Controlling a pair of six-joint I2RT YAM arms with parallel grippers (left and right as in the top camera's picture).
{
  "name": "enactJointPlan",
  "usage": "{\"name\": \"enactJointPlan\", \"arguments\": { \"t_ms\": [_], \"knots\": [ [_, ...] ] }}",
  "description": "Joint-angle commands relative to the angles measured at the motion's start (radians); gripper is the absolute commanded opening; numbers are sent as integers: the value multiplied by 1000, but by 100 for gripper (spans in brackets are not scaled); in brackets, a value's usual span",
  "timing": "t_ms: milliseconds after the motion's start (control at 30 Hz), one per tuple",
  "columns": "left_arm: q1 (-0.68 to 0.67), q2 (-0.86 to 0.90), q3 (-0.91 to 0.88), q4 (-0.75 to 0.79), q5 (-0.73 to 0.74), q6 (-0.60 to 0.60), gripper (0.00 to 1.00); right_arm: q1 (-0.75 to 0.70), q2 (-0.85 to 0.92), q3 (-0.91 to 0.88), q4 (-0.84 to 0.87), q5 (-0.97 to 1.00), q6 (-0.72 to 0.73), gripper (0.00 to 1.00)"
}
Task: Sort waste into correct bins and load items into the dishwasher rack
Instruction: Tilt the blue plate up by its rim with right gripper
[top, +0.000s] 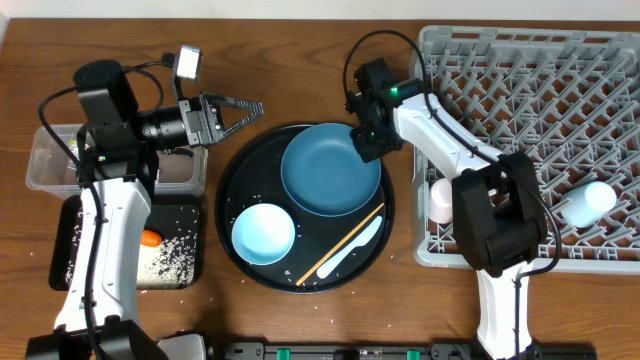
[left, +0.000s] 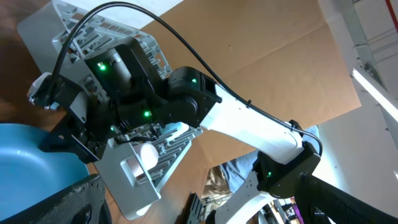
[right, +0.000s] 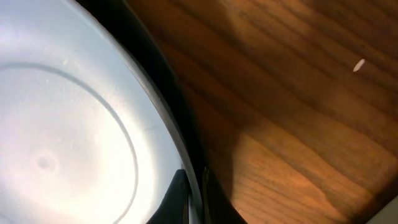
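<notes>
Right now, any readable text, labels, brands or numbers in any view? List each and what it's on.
None readable in any view.
No print shows on the dark-blue plate, bowl, dishwasher rack, clear tub or cardboard.
The green lights on the right arm are plain LEDs with no characters.

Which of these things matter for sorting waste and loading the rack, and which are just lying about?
Job: blue plate, bowl, spoon, chopstick, pink cup, light blue cup, carrot, rice grains, clear tub, flat black tray, dishwasher rack.
Lying about: round black tray, cardboard sheet.
</notes>
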Motion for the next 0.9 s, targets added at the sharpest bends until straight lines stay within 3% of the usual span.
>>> {"name": "enactJointPlan", "arguments": {
  "t_ms": [0, 300, 867],
  "knots": [
    [2, 2, 0, 2, 10, 17, 98, 15, -6, 24, -13, -8, 11, 1],
    [2, 2, 0, 2, 10, 17, 98, 16, -93, 33, -43, -8, 11, 1],
    [3, 2, 0, 2, 10, 17, 98, 23, -104, 24, -114, -15, 41, 1]
  ]
}}
